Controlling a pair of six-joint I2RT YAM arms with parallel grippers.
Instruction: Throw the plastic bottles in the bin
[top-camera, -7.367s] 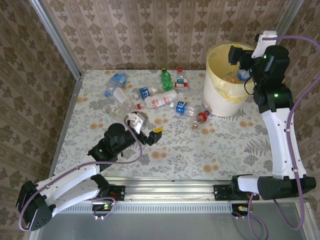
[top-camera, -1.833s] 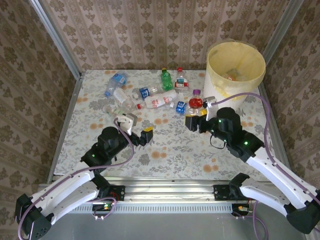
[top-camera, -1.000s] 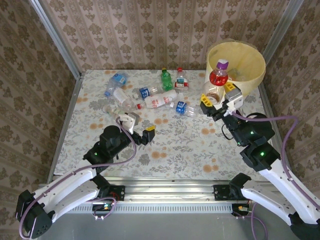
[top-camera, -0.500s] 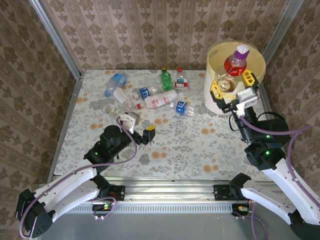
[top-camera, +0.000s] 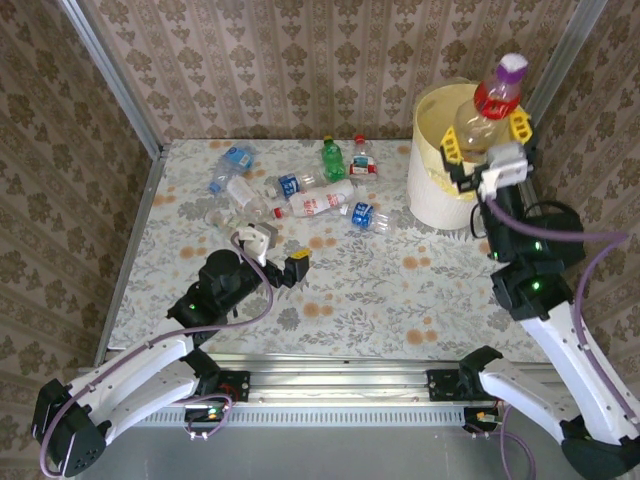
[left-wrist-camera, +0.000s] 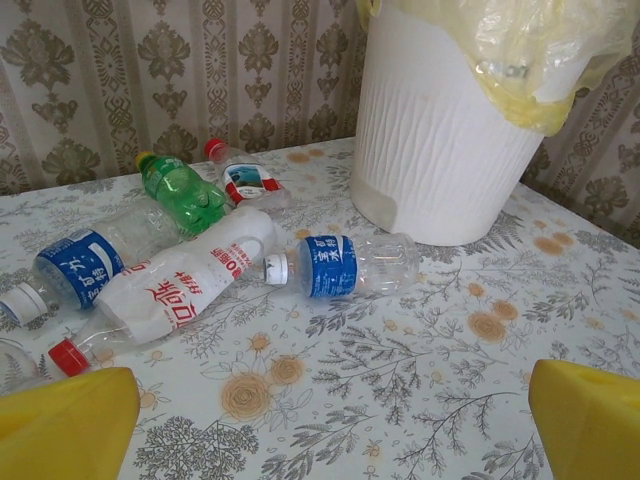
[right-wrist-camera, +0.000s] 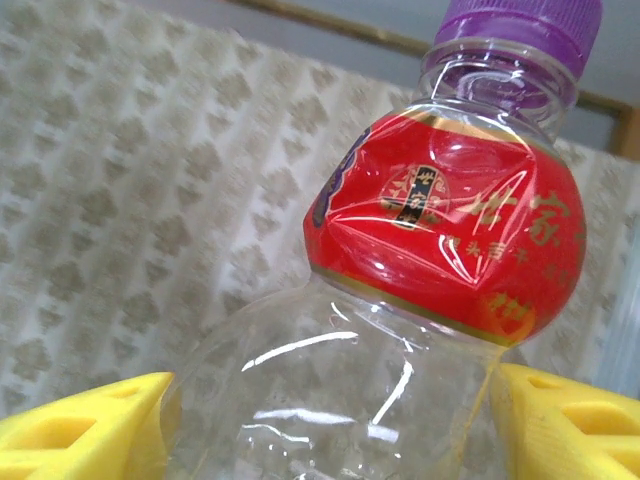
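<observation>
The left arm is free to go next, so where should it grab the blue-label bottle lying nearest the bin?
Probably across the clear belly of the blue-label bottle, just past the label, coming down from above with the open left gripper. It lies on its side, so the jaws can straddle it; its capped end sits close to the white-label bottle.

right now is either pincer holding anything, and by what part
The right pincer holds the red-labelled bottle by its clear body, just below the label. The left pincer is open and holds nothing.
</observation>
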